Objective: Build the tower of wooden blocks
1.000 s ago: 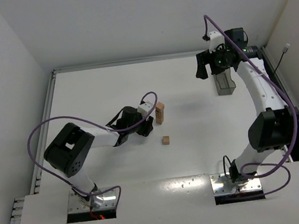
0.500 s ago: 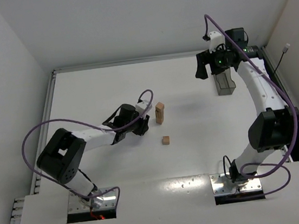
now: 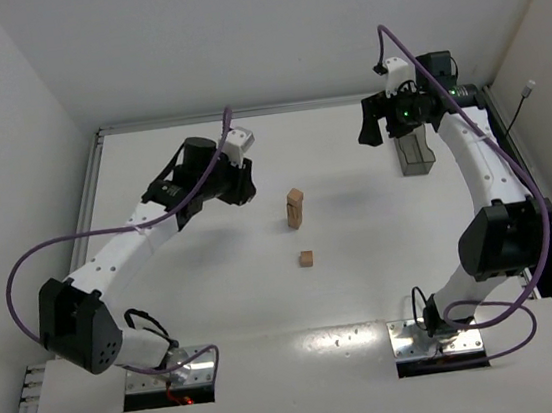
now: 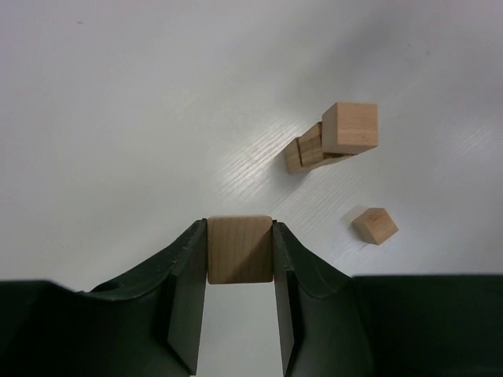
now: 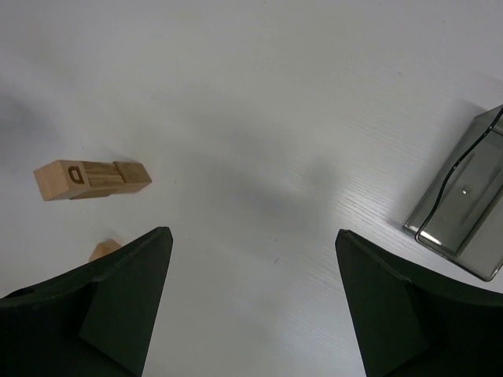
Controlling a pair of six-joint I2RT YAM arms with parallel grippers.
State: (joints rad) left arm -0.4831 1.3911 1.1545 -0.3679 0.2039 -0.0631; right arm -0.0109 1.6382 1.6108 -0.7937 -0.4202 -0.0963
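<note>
Pinching a plain light-brown wooden cube point(image 4: 240, 250) between its dark fingers, your left gripper point(image 4: 240, 236) hangs above the white table point(image 3: 366, 286), towards the far left. You'll find the tower point(image 3: 295, 208), a narrow upright column of tan wooden blocks, near the table's middle, to the right of that gripper and well apart from it. One loose tan cube point(image 3: 307, 258) lies on the table near the tower, on the side towards the arm bases. Your right gripper point(image 5: 251, 236) has its jaws spread wide, up at the far right above the dark translucent rectangular bin point(image 3: 413, 152)
</note>
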